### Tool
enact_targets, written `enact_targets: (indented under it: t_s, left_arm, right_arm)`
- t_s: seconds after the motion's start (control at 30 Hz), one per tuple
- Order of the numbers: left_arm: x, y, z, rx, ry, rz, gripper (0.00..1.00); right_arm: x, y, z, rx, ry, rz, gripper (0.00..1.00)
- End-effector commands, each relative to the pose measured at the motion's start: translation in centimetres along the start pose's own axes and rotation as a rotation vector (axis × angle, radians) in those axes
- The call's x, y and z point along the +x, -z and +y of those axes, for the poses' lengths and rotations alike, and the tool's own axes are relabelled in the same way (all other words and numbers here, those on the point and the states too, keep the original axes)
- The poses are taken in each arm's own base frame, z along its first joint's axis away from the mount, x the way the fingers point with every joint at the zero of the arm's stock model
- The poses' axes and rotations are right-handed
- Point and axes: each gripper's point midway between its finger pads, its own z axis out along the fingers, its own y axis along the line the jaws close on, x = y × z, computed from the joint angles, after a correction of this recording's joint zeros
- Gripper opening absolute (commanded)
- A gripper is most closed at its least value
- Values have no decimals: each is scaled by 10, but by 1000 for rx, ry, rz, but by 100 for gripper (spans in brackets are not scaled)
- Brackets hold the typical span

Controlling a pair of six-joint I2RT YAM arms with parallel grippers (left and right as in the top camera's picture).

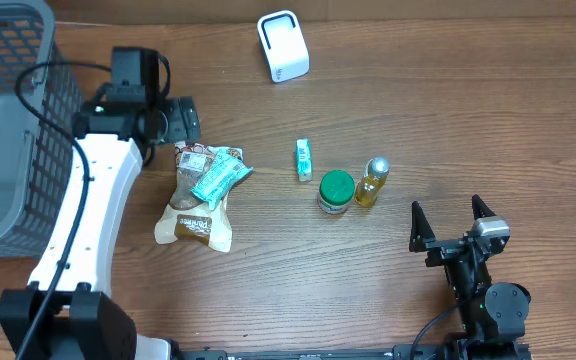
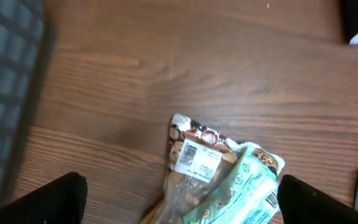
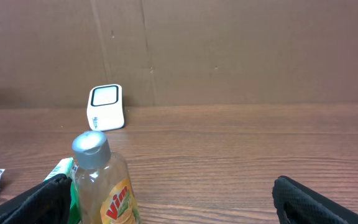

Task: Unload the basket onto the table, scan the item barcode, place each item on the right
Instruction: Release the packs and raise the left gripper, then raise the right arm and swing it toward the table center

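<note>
Where the white left arm reaches over the far-left part of the counter, the left tool hangs just beyond the far end of a clear snack bag, its fingers spread wide and gripping nothing. The bag lies flat with brown food showing through it. The left wrist view shows a white sticker with a barcode near the bag's far end; its print is too small to read. A teal packet lies slantwise across the bag, touching it, and carries its own small barcode; its lettering is not legible.

The white scanner stands far back on the counter, right of the bag and well apart from it, with its pale, dark-rimmed panel facing the near side in the right wrist view.

Near the middle, a small green box lies on its own. Just right of it and nearer stands a green-lidded jar, and beside the jar is a bottle of yellow liquid with a silver cap. Its yellow label reads "Vim" in red.

The right tool rests near the right front, released, its two fingers apart and empty, pointing towards the far side. A grey mesh basket fills the far-left corner.
</note>
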Motion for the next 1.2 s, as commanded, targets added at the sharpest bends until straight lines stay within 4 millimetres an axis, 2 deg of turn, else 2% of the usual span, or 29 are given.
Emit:
enact_targets:
  t_s: [0.0, 0.43, 0.7, 0.8, 1.17]
  left_arm:
    - [-5, 8, 11, -46, -35, -18, 100]
    - [-3, 7, 10, -45, -35, -14, 100]
    - [-3, 7, 10, -45, -35, -14, 100]
    - [-3, 7, 10, -45, -35, -14, 100]
    - [-3, 7, 10, -45, -35, -14, 100]
  right_arm:
    - [2, 0, -2, 8, -5, -1, 100]
    - [2, 0, -2, 8, -5, -1, 100]
    - [-10, 0, -1, 2, 0, -50, 100]
    - [-12, 0, 7, -43, 3, -60, 100]
    - [-46, 12, 51, -294, 48, -197, 100]
